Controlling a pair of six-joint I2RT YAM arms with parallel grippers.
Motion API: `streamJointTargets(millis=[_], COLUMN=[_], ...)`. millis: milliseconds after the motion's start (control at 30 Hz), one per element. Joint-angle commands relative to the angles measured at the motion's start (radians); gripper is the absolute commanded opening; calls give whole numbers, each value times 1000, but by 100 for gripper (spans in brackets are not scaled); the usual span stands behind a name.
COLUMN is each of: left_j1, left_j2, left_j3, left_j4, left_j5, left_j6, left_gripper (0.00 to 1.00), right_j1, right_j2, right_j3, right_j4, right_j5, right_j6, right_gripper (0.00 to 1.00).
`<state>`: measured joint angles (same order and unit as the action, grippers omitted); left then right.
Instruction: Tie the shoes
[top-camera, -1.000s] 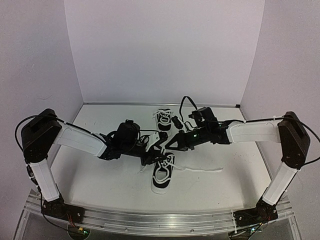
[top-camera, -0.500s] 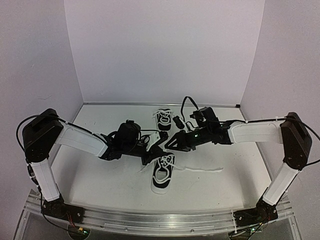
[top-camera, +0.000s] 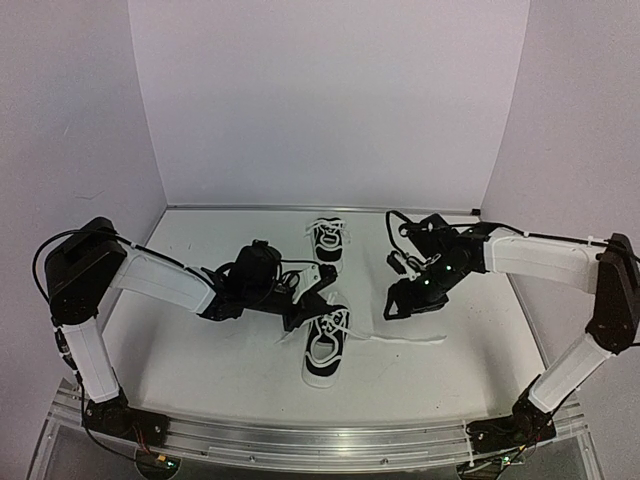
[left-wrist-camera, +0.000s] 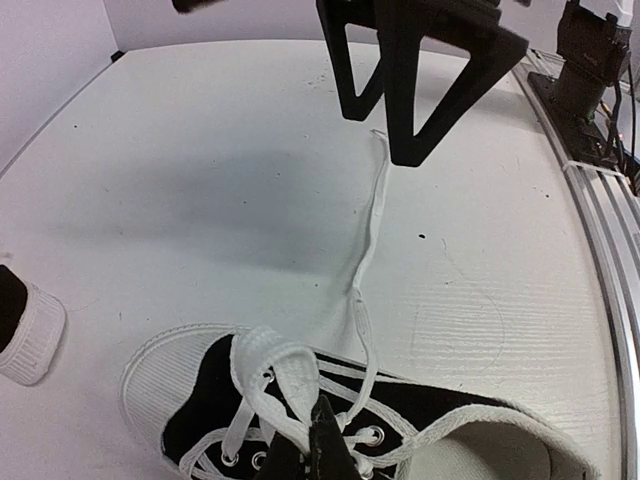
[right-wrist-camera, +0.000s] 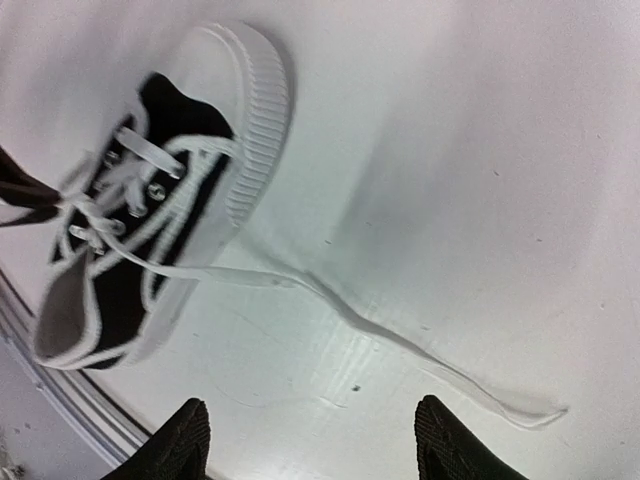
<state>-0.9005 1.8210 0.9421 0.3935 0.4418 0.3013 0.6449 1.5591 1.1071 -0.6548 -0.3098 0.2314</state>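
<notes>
The near shoe (top-camera: 323, 350), a black sneaker with white toe cap, lies mid-table, also seen in the left wrist view (left-wrist-camera: 200, 400) and the right wrist view (right-wrist-camera: 150, 210). My left gripper (left-wrist-camera: 316, 440) is shut on a loop of its white lace (left-wrist-camera: 280, 370) above the eyelets; in the top view it (top-camera: 312, 303) sits at the shoe's far end. The free lace end (right-wrist-camera: 400, 340) trails flat on the table to the right (top-camera: 410, 340). My right gripper (right-wrist-camera: 315, 450) hangs open over that lace end, holding nothing (top-camera: 398, 305). The second shoe (top-camera: 327, 240) stands farther back.
White walls close the table (top-camera: 200, 340) at the back and both sides. A metal rail (top-camera: 300, 440) runs along the near edge with both arm bases. The second shoe's heel (left-wrist-camera: 25, 335) shows at the left edge of the left wrist view.
My right gripper has opened, let go of the lace and swung right, away from the near shoe. My left gripper has shut on the lace loop. The shoes have not moved.
</notes>
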Motion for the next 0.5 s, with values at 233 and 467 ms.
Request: streamJointTargets(millis=[233,467], left_j1=[-5,-5], left_j2=[13,16], left_j3=[45,53], left_j4=[18,12], left_j5=[72,80], left_j6=[44,70], left_gripper=[0,0], right_j1=[9,10], right_j2=[189,305], right_j3=[93,96], right_j4=[-301,-296], right_j5=[314,332], right_j6=[-201,-223], right_gripper=[66,63])
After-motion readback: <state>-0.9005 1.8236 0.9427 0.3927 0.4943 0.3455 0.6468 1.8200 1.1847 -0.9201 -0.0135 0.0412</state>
